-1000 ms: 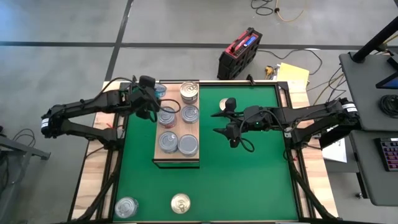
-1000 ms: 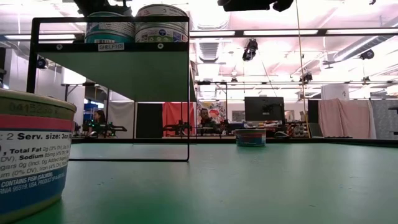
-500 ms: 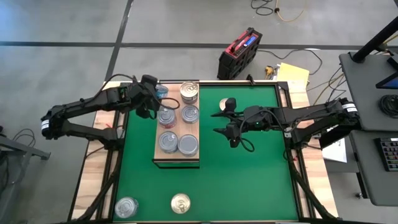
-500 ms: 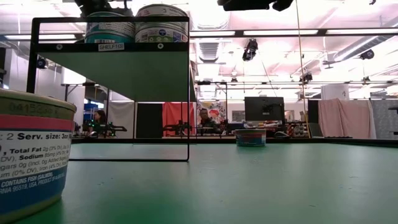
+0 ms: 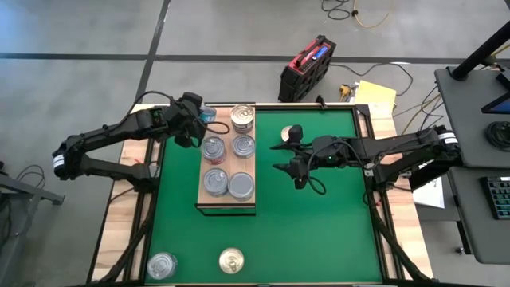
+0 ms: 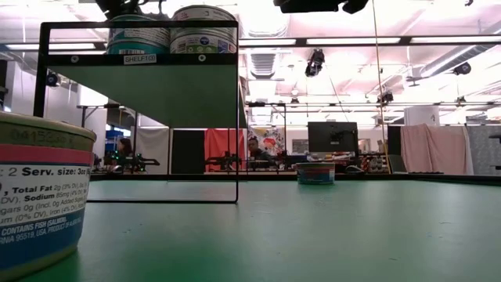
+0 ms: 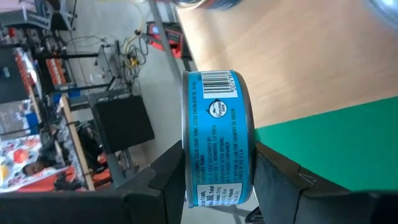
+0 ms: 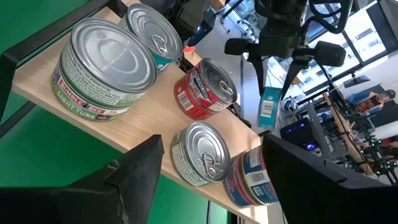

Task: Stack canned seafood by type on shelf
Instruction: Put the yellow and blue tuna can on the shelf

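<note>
Blue-labelled tin point(image 7: 217, 140) held on edge between the left gripper's point(image 5: 194, 119) two fingers, clamped across lid and base, barcode showing. In the high view this gripper sits at the shelf's point(image 5: 227, 201) 11 o'clock corner, over the board's left edge.

Shelf: light wooden board on a dark frame, standing left of centre on the green mat point(image 5: 319, 223). Five tins on it. Gold-lidded tin point(image 5: 242, 117) at the board's 1 o'clock corner; two silver tins point(image 5: 213, 149) point(image 5: 243, 146) side by side in the middle row; two larger silver tins point(image 5: 215, 182) point(image 5: 241, 185) touching at the 6 o'clock end. The right wrist view shows a red label on one middle tin point(image 8: 205, 89) and a green-and-white label on a large one point(image 8: 106, 68).

Off the shelf: one silver tin point(image 5: 162, 265) and one gold tin point(image 5: 231, 260) near the mat's 7 o'clock edge, well apart from the board.

Right gripper point(image 5: 293, 156) at the shelf's 3 o'clock, above the mat and another tin partly hidden beneath it, fingers spread, nothing between them.
</note>
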Action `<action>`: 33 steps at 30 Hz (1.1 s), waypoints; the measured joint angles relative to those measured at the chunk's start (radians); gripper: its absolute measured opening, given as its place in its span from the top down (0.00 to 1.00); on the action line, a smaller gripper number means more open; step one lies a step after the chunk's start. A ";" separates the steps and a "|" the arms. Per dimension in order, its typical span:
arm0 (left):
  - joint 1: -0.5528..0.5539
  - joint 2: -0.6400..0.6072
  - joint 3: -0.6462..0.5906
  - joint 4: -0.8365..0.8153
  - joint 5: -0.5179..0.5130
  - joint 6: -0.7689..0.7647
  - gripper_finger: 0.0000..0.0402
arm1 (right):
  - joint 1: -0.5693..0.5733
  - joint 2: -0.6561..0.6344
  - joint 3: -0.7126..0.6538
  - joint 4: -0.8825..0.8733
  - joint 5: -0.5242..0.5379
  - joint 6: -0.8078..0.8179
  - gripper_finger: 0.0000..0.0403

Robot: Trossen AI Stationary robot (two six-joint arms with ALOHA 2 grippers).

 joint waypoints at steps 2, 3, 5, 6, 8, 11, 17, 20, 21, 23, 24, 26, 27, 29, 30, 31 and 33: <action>-0.001 0.000 0.000 0.003 0.024 0.000 0.66 | 0.000 0.000 0.000 0.000 0.000 0.000 0.33; -0.002 0.003 0.000 0.008 0.028 0.003 0.66 | 0.000 0.000 0.000 0.000 0.000 0.000 0.32; 0.000 0.011 0.000 0.014 0.043 0.004 0.66 | 0.000 0.000 0.000 0.000 0.000 0.000 0.31; 0.000 0.016 0.000 0.014 0.047 0.005 0.66 | 0.000 0.000 0.000 0.001 0.000 0.000 0.31; 0.000 0.028 0.000 0.015 0.050 0.011 0.66 | 0.000 0.000 0.000 0.001 0.000 0.000 0.30; 0.008 0.048 0.000 0.020 0.057 0.019 0.66 | 0.000 0.000 0.000 0.003 0.000 0.000 0.30; 0.010 0.076 0.000 0.032 0.058 0.019 0.66 | 0.000 0.000 0.000 0.003 0.000 0.002 0.31; 0.011 0.079 0.000 0.034 0.059 0.022 0.66 | 0.000 0.000 0.000 0.002 0.000 0.002 0.33; 0.011 0.079 0.000 0.034 0.059 0.025 0.66 | 0.000 0.000 0.000 0.002 0.000 0.002 0.34; 0.012 0.079 0.000 0.035 0.062 0.029 0.66 | 0.000 0.000 0.000 0.002 0.000 0.001 0.35; 0.012 0.079 0.000 0.036 0.064 0.029 0.66 | 0.000 0.000 0.000 0.002 0.000 0.001 0.35; 0.012 0.079 0.000 0.042 0.065 0.029 0.66 | 0.000 0.000 0.000 0.002 0.000 0.000 0.36; 0.012 0.079 0.000 0.044 0.066 0.029 0.66 | 0.000 0.000 0.000 0.002 0.000 0.000 0.36; 0.012 0.081 0.000 0.043 0.066 0.029 0.66 | 0.000 0.000 0.000 0.002 0.000 0.000 0.36; 0.013 0.084 0.000 0.044 0.066 0.029 0.66 | 0.000 0.000 0.000 0.002 0.000 0.000 0.37; 0.013 0.088 0.000 0.044 0.066 0.029 0.65 | 0.000 0.000 0.000 0.002 0.000 0.000 0.36; 0.013 0.094 0.000 0.044 0.066 0.029 0.65 | 0.000 0.000 0.000 0.002 0.000 0.000 0.36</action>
